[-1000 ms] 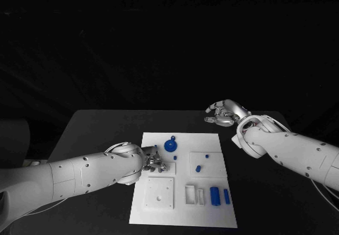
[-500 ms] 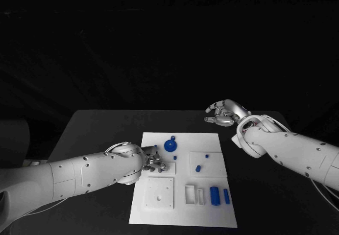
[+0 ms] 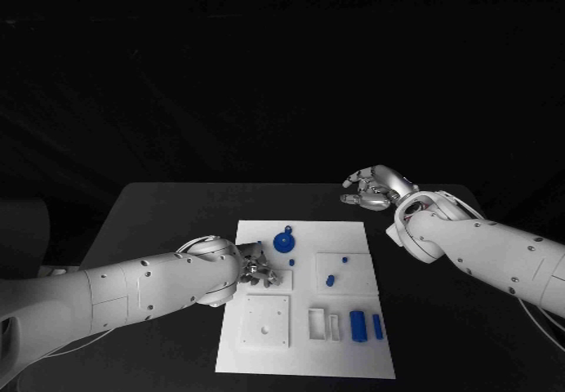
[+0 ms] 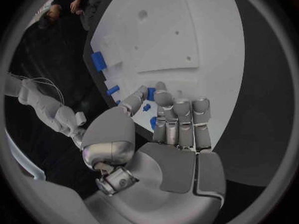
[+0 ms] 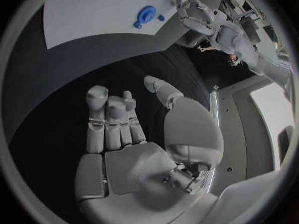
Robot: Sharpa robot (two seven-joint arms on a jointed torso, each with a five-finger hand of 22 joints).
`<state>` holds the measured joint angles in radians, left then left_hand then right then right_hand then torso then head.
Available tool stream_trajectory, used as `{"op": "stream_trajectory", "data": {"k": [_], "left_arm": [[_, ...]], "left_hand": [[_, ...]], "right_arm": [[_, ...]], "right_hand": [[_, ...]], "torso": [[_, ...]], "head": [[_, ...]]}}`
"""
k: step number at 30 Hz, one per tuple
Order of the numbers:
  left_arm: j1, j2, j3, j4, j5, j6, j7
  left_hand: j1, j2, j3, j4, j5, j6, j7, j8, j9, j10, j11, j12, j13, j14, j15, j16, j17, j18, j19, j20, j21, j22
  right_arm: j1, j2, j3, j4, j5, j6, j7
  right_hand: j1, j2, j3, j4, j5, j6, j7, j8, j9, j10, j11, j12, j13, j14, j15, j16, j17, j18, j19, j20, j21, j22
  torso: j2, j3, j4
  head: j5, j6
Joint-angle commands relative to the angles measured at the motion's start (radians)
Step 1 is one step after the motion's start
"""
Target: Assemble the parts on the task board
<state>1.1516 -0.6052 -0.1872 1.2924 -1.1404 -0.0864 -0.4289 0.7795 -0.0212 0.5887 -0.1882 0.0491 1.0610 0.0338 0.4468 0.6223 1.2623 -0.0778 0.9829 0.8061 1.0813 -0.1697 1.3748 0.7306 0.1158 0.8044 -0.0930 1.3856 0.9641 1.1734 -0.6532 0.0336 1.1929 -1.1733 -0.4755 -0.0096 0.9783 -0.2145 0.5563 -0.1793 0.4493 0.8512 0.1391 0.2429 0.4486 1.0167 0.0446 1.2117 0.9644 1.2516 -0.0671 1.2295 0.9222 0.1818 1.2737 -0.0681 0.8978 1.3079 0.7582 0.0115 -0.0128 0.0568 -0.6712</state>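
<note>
The white task board (image 3: pixel 341 237) lies in the middle of the black table. On it sit a round blue part (image 3: pixel 284 242), small blue pieces (image 3: pixel 331 281) and two blue cylinders (image 3: pixel 357 325) near the front. My left hand (image 3: pixel 257 269) rests low over the board's left side, fingers partly curled (image 4: pixel 181 119). A small blue piece (image 4: pixel 151 93) shows between its thumb tip and fingertip; whether it is pinched is unclear. My right hand (image 3: pixel 375 189) hovers above the table beyond the board's far right corner, fingers apart and holding nothing (image 5: pixel 115 129).
A white square block with holes (image 3: pixel 267 321) and a white slotted frame (image 3: pixel 324 324) stand on the board's front half. Black table (image 3: pixel 165 220) surrounds the board on all sides.
</note>
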Motion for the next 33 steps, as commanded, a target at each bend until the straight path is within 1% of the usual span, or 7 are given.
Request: {"op": "stream_trajectory", "data": {"k": [1, 9, 15, 19, 23, 28, 33], "left_arm": [[-0.002, 0.002, -0.001, -0.001, -0.002, 0.011, -0.004], [-0.003, -0.008, -0.001, 0.007, 0.026, 0.018, -0.003], [-0.003, -0.015, -0.001, 0.013, 0.054, 0.029, -0.003], [-0.003, -0.02, 0.0, 0.016, 0.063, 0.03, -0.004], [-0.003, -0.026, 0.0, 0.019, 0.069, 0.028, -0.005], [-0.003, -0.028, 0.001, 0.019, 0.077, 0.026, -0.004], [-0.002, -0.028, 0.002, 0.018, 0.079, 0.018, -0.006]], "left_hand": [[-0.004, 0.014, -0.003, 0.003, 0.001, 0.009, -0.001, 0.003, -0.002, 0.01, 0.0, 0.006, 0.0, 0.001, -0.008, 0.007, 0.0, -0.003, 0.005, -0.166, 0.002, -0.002], [0.006, 0.021, 0.004, -0.012, 0.004, 0.004, -0.001, -0.001, -0.006, 0.008, 0.0, 0.005, -0.001, 0.0, -0.009, 0.006, -0.001, -0.001, 0.003, -0.168, 0.003, -0.003], [0.013, 0.023, 0.014, -0.031, 0.032, -0.009, 0.004, -0.012, -0.017, 0.003, 0.005, 0.005, -0.003, -0.003, -0.006, 0.004, -0.004, -0.002, -0.001, -0.167, 0.005, -0.007], [0.014, 0.024, 0.018, -0.041, 0.053, -0.017, 0.008, -0.019, -0.024, -0.001, 0.009, 0.005, -0.004, -0.005, -0.002, 0.003, -0.006, -0.004, -0.003, -0.166, 0.007, -0.009], [0.012, 0.029, 0.021, -0.047, 0.074, -0.024, 0.011, -0.025, -0.03, -0.004, 0.011, 0.006, -0.005, -0.007, 0.001, 0.003, -0.007, -0.005, -0.005, -0.165, 0.008, -0.012], [0.0, 0.019, 0.018, -0.045, 0.079, -0.032, 0.015, -0.036, -0.035, -0.006, 0.015, 0.007, -0.005, -0.007, 0.004, 0.003, -0.008, -0.006, -0.005, -0.164, 0.009, -0.015], [-0.024, 0.01, 0.015, -0.03, 0.08, -0.041, 0.018, -0.049, -0.041, -0.008, 0.018, 0.008, -0.006, -0.007, 0.006, 0.003, -0.009, -0.006, -0.005, -0.162, 0.01, -0.019]], "right_arm": [[0.0, -0.001, 0.0, 0.002, -0.005, 0.015, 0.002], [0.0, -0.001, 0.0, 0.002, -0.005, 0.017, 0.002], [0.0, -0.002, 0.0, 0.002, -0.005, 0.017, 0.002], [0.0, -0.003, 0.0, 0.002, -0.005, 0.018, 0.001], [0.0, -0.003, 0.0, 0.002, -0.005, 0.018, 0.001], [0.0, -0.003, 0.0, 0.001, -0.005, 0.018, 0.001], [-0.001, -0.003, 0.0, 0.0, -0.005, 0.018, 0.002]], "right_hand": [[-0.009, 0.002, -0.004, 0.0, 0.007, -0.015, 0.02, 0.002, -0.001, -0.004, 0.0, 0.006, -0.001, 0.003, 0.001, 0.003, -0.001, 0.08, -0.001, -0.006, -0.006, 0.015], [-0.009, 0.002, -0.004, 0.001, 0.007, -0.015, 0.02, 0.002, -0.001, -0.004, 0.0, 0.007, -0.002, 0.003, 0.001, 0.003, -0.001, 0.08, -0.001, -0.006, -0.006, 0.015], [-0.01, 0.002, -0.005, 0.001, 0.008, -0.015, 0.02, 0.002, -0.001, -0.004, 0.0, 0.007, -0.002, 0.003, 0.001, 0.003, -0.001, 0.08, -0.001, -0.006, -0.006, 0.015], [-0.011, 0.001, -0.005, 0.002, 0.008, -0.015, 0.02, 0.002, -0.001, -0.004, 0.0, 0.007, -0.002, 0.003, 0.001, 0.003, -0.001, 0.08, 0.0, -0.006, -0.006, 0.015], [-0.012, 0.001, -0.005, 0.002, 0.008, -0.015, 0.02, 0.002, -0.001, -0.004, 0.0, 0.007, -0.002, 0.003, 0.001, 0.003, -0.001, 0.08, 0.0, -0.006, -0.006, 0.015], [-0.012, 0.002, -0.006, 0.003, 0.009, -0.015, 0.02, 0.002, -0.001, -0.004, 0.0, 0.007, -0.002, 0.004, 0.001, 0.003, -0.001, 0.08, 0.0, -0.006, -0.006, 0.015], [-0.013, 0.001, -0.006, 0.003, 0.009, -0.015, 0.02, 0.002, -0.001, -0.003, 0.0, 0.008, -0.003, 0.004, 0.001, 0.003, -0.001, 0.08, 0.0, -0.006, -0.006, 0.015]], "torso": [[-0.001, 0.0004, -0.0007], [0.0, -0.0003, -0.0004], [0.0, 0.0, -0.0008], [0.0, -0.0014, -0.0005], [0.0, -0.0014, 0.0005], [0.0, -0.0016, 0.0004], [0.0, -0.0016, 0.0002]], "head": [[0.001, 0.0], [0.002, 0.002], [0.003, 0.002], [0.002, 0.003], [0.002, 0.003], [0.002, 0.004], [0.002, 0.004]]}}
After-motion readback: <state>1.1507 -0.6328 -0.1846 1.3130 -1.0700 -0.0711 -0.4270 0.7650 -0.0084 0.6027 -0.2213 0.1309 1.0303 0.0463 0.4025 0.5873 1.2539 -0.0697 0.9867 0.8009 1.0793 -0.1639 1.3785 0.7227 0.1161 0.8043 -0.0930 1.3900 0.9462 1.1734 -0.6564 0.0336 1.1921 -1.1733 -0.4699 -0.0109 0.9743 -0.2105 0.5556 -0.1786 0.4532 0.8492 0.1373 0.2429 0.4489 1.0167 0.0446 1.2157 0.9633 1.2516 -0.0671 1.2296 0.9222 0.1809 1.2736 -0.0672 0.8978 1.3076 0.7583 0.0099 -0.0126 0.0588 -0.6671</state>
